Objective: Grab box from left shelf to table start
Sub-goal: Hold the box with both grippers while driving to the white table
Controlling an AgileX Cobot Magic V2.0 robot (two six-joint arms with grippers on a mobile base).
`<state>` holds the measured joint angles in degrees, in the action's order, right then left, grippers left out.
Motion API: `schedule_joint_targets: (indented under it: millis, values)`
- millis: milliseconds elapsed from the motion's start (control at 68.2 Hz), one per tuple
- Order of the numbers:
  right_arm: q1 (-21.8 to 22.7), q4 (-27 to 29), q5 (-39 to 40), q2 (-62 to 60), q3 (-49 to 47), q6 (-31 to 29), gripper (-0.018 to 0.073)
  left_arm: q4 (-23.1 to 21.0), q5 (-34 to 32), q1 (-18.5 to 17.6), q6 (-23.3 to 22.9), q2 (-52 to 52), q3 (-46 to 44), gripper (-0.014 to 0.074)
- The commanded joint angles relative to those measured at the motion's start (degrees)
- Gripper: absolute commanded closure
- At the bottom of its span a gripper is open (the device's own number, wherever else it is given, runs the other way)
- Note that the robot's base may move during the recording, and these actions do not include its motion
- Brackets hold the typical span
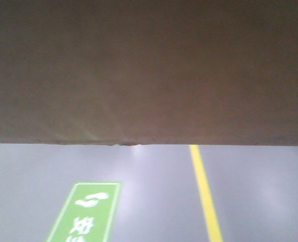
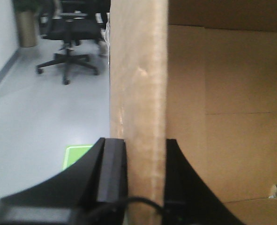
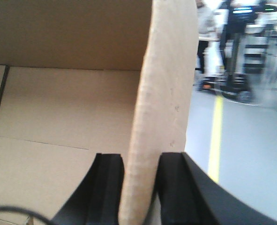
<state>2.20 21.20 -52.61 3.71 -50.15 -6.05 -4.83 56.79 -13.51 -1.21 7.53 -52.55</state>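
Note:
The brown cardboard box fills the upper half of the front view, held up close to the camera above the floor. In the left wrist view my left gripper is shut on the box's upright side wall, one black finger outside and one inside the open box. In the right wrist view my right gripper is shut on the opposite wall in the same way. The box's interior looks empty. The left shelf and the table are out of view.
Grey floor lies below the box, with a yellow line and a green floor sign. A black office chair stands far off on the left. People and equipment stand in the distance on the right.

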Motion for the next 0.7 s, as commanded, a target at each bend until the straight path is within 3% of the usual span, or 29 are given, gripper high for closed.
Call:
schedule_joint_targets:
  millis: [0,689]
  values:
    - [0.19,-0.96,9.55,1.32,-1.59,-0.42,0.0502,-1.89,-10.64,-0.6,-0.85,0.97,-1.84,0.0688]
    - [0.19,-0.96,9.6,1.32,-1.59,-0.42,0.0502,-1.89,-10.64,-0.6,-0.85,0.97,-1.84,0.0688]
